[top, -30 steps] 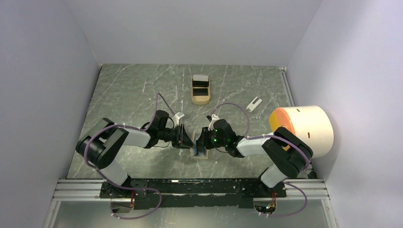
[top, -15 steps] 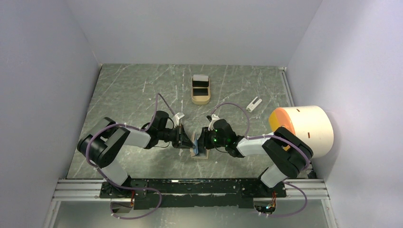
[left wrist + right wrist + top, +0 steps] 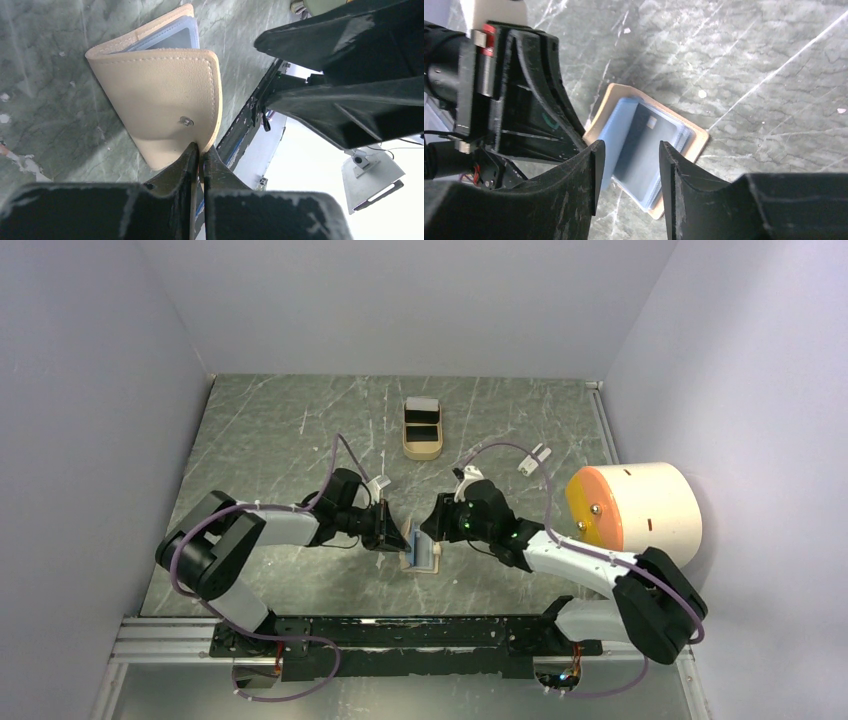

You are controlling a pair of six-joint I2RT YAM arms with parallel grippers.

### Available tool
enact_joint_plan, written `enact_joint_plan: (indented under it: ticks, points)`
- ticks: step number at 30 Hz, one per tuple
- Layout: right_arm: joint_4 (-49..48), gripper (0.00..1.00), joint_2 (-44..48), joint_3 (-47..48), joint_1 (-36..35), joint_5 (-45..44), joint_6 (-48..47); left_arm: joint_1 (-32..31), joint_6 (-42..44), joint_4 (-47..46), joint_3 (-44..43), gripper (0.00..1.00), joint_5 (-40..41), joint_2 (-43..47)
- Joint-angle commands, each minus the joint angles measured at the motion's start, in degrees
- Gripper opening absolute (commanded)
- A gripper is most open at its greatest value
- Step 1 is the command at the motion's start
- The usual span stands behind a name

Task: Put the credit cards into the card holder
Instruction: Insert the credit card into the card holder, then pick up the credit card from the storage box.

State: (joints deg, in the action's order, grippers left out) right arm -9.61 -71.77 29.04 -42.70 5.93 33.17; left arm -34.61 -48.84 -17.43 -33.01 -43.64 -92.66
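Card holder (image 3: 420, 552) sitting at 3 o'clock of left gripper (image 3: 199, 150), which is pinching its flap; right gripper (image 3: 628, 150) hovering parted, empty.

Green marbled surface (image 3: 270, 440) with pale streaks.
On it sit a tan card holder (image 3: 421, 553) near the front, an oblong tan tray (image 3: 423, 452) toward the back, a small white clip (image 3: 533, 459) and a large white drum (image 3: 650, 500) at right.

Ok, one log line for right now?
left gripper: shut on card holder flap | right gripper: open, empty, beside it | cards: some in tray
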Motion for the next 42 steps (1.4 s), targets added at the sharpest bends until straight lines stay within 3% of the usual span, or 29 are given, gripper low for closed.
enact_joint_plan:
  ticks: [1,11,20,27,32,39,42]
  points:
    - [4.01,0.48,1.68,2.02,0.25,-1.94,-1.2,-0.2,2.24,4.49,-0.69,0.09,4.56,0.3]
    - [3.79,0.45,-2.02,6.19,0.27,0.75,-4.47,-0.11,-0.47,10.92,0.36,0.1,9.82,7.41]
    - [5.27,0.48,-4.46,13.09,1.06,1.07,-11.93,0.9,-1.04,15.35,2.07,0.22,13.62,11.19]
    - [5.64,0.58,-11.69,24.5,8.98,7.39,-25.42,3.95,-2.3,13.49,4.52,0.28,10.72,13.37]
    - [9.17,0.6,-19.07,36.05,12.28,1.73,-34.63,6.57,-1.7,11.11,5.61,0.33,8.84,13.65]
    - [13.58,0.6,-30.22,48.68,14.72,7.37,-51.9,6.84,0.44,9.91,3.23,0.34,6.59,8.97]
    - [18.21,0.61,-35.68,55.36,15.03,4.24,-58.21,6.85,0.87,10.09,2.56,0.33,6.03,7.47]
